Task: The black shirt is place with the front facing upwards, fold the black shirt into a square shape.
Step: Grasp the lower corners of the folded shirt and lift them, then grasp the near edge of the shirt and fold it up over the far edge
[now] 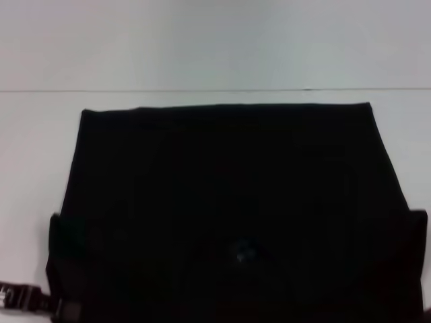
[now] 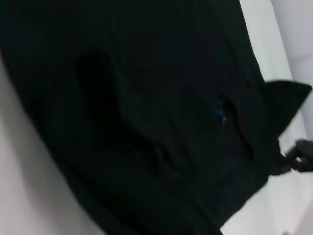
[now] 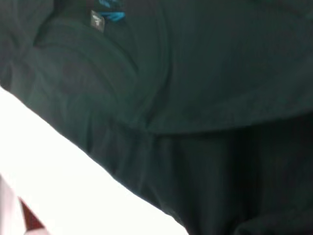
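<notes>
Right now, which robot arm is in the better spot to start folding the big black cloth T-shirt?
Probably the left, though it's close. The left gripper sits at the near left corner of the large black cloth T-shirt. The right gripper lies by the other sleeve, outside the head view.

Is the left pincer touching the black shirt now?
Cannot tell. In the head view the left pincer meets the black shirt at its dark edge, with no plain contact or gap.
</notes>
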Available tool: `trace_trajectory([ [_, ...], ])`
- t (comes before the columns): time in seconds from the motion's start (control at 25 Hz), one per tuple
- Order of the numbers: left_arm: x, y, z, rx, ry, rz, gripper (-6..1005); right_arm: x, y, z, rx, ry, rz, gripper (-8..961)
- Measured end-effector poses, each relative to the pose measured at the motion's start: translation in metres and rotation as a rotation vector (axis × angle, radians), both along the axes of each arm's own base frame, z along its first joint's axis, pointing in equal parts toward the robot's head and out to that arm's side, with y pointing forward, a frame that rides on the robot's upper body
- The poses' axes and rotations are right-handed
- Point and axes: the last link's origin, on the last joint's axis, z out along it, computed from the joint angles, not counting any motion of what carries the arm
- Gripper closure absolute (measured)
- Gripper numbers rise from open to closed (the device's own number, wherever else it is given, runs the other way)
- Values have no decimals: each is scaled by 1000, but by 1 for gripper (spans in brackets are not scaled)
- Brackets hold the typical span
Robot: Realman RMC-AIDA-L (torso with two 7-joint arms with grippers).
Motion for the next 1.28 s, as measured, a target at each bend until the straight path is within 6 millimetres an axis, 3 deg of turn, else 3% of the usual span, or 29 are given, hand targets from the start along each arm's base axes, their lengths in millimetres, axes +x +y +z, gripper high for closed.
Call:
trace_trajectory([
  [0.28,6,0,1,-11,-23,-24,961,0,-6,2,6,63,-14,880],
  [0.56,16,37,16,221,-99,6,961,-7,22,31,216,234,-67,880],
  [0.8,15,75,34,528,-187,125,961,-7,54,53,520,446,-176,881],
  [0.96,11,95,29,707,-233,196,961,-5,69,45,690,546,-244,881],
  [1.28,4,107,0,869,-204,256,961,-1,93,9,968,559,-312,881],
])
